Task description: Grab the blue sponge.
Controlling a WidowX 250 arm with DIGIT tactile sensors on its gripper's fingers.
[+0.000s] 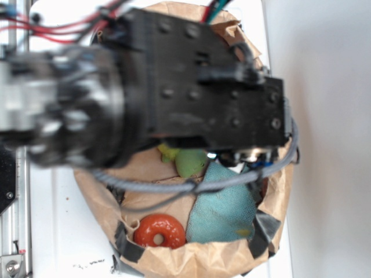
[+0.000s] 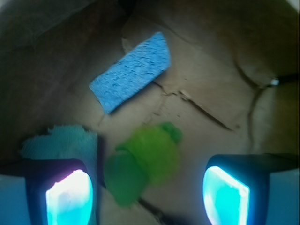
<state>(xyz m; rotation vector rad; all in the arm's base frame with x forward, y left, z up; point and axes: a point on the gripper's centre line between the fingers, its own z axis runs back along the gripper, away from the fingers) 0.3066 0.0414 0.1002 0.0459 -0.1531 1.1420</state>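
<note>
The blue sponge (image 2: pixel 131 71), a flat porous rectangle, lies tilted on the crumpled brown paper floor of a paper bag (image 1: pixel 203 260), toward its far side in the wrist view; the exterior view does not show it, since the arm covers that part. Nothing touches it.

Nearer the camera than the sponge lies a green plush toy (image 2: pixel 145 161), soft and lumpy, between the two fingers of the gripper (image 2: pixel 147 194), whose jaws stand wide apart and hold nothing. A teal cloth (image 2: pixel 61 140) with a frayed edge lies beside the toy, partly behind one finger.

In the exterior view the bag's rolled rim is patched with dark tape, and a glossy red-orange ring (image 1: pixel 159 230) sits at its near edge beside the cloth. The bag rests on a white surface (image 1: pixel 324 174).
</note>
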